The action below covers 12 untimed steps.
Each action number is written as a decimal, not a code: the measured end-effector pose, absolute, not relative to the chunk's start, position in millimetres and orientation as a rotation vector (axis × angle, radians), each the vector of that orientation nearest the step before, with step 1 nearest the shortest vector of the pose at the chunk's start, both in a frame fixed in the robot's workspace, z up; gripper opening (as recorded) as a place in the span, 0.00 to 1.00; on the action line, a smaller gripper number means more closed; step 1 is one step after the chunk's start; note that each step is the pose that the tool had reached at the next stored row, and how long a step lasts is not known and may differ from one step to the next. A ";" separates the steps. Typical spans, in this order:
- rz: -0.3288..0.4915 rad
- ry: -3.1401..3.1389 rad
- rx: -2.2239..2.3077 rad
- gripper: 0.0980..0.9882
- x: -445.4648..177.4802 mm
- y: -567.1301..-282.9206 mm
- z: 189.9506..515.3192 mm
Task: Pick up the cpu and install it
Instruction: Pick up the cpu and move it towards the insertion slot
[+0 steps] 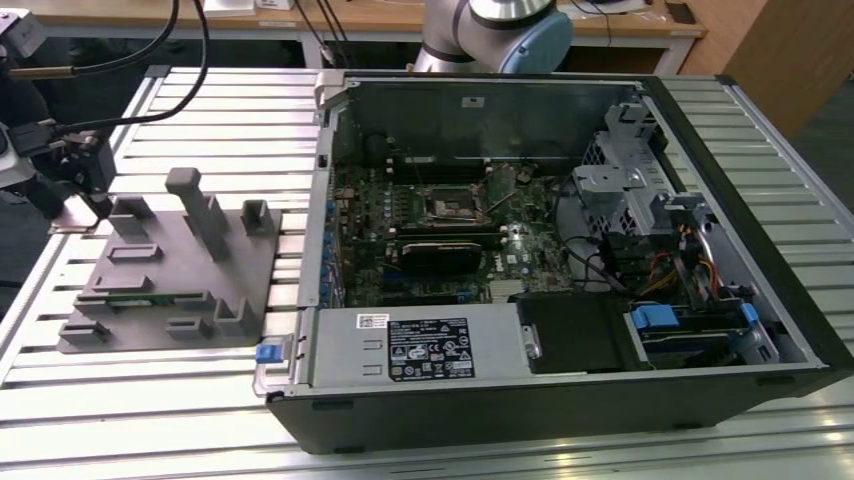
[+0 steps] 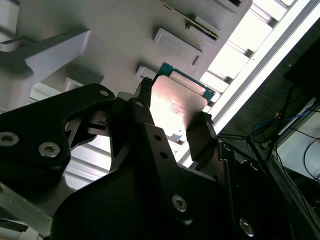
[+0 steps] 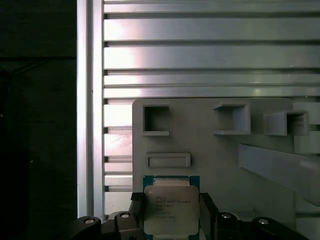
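Fingers: two dark pads were set against opposite edges of the cpu, apparently pinching it. No gap showed in either wrist view.

Slatted aluminium table: carried everything. In the first wrist view its rim ran close beside the work, with a dark drop beyond.

Black computer case, lying open-side up: took the exterior view's right and centre. Inside it were the green motherboard and the dark square socket frame, walled in on all sides and open only from above.

Flat grey fixture plate with raised pockets and upright posts: lay at the exterior view's left, just beside the case.

Gripper: black, hung over the plate's far left part.

The cpu, a small thin square chip with a pale silver metal lid on a green board: was between the pads, over the plate and near its edge, just beside a low rectangular frame. It was lifted, not seated.

Handling, judged: light, stiff and thin. The lid is smooth and likely slippery, the underside likely delicate. The opposite side edges are the sensible hold, and that is where the pads were.

Room: a slanted post stood near on one side, the table rim on the other. The space above looked free.
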<state>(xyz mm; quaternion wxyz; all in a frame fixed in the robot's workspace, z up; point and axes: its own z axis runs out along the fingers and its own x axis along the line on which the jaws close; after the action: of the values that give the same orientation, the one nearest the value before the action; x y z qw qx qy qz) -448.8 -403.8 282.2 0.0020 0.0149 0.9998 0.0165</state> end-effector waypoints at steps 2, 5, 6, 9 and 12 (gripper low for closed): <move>0.052 3.137 0.047 0.49 -448.8 -403.8 283.2; 0.052 3.137 0.047 0.49 -448.8 -403.8 284.3; 0.052 3.137 0.047 0.49 -448.7 -403.8 284.6; 0.052 3.137 0.047 0.49 -448.8 -403.8 285.8; 0.052 3.137 0.047 0.49 -448.7 -403.8 286.8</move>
<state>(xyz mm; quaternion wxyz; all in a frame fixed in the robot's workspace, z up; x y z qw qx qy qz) -448.7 -403.8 286.8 0.0021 0.0149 0.9997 0.0166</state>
